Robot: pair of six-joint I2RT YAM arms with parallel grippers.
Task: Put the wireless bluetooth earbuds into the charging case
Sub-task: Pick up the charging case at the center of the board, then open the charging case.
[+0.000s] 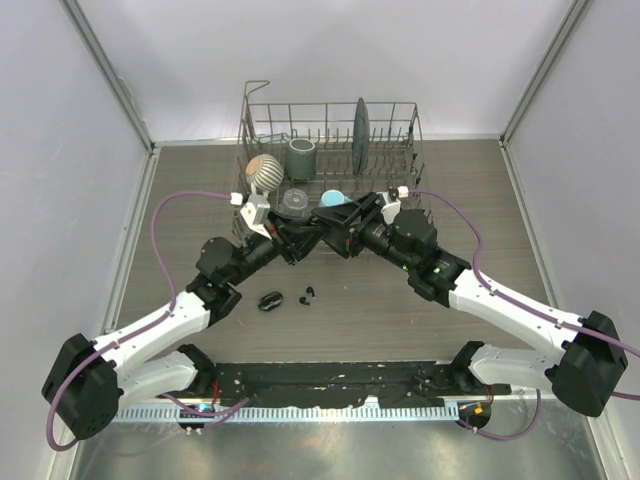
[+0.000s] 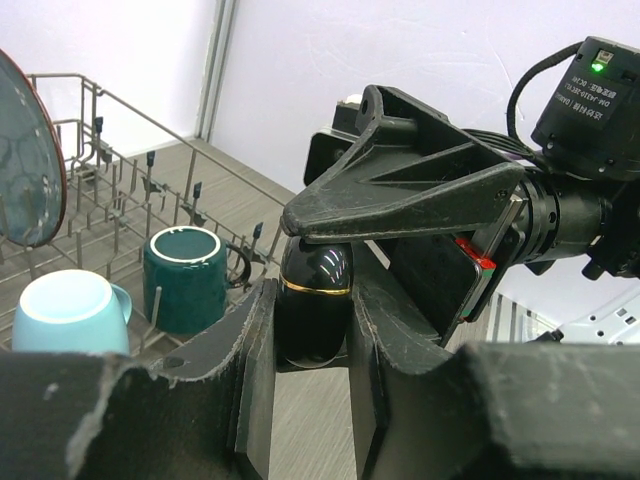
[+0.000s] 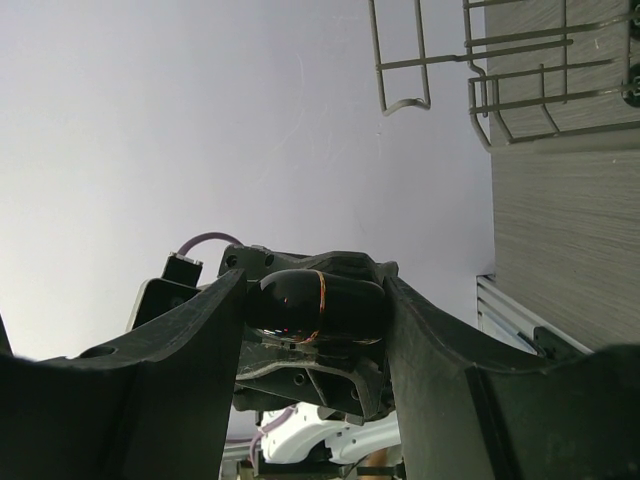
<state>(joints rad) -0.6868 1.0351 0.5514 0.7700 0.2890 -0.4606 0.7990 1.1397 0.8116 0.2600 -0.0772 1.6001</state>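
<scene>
Judging from how things lie, the task is at an early stage: no bud has gone into the charging case point(image 2: 314, 300), which hangs in the air between the two arms, above the middle of the worktop point(image 1: 380, 320) and just near of the dish rack point(image 1: 400, 110). The left end effector point(image 1: 300, 243) is almost fully closed, pinching the lower half of the glossy black case. The right end effector point(image 1: 352, 235) stands about half open, its fingers pressed against the case from the other side, so both have hold of it. The gold seam runs unbroken round the case, so it looks closed; opening it and seating every bud seems to be left.

The earbuds point(image 1: 305, 296) lie on the worktop, near of the held case and well apart from it, just right of a dark oval lump point(image 1: 269, 300). From above they are tiny specks: two of them, but which way they lie cannot be made out, nor what the lump is. The arms hide the case in the top view, and neither wrist view shows its hinge or its inside
</scene>
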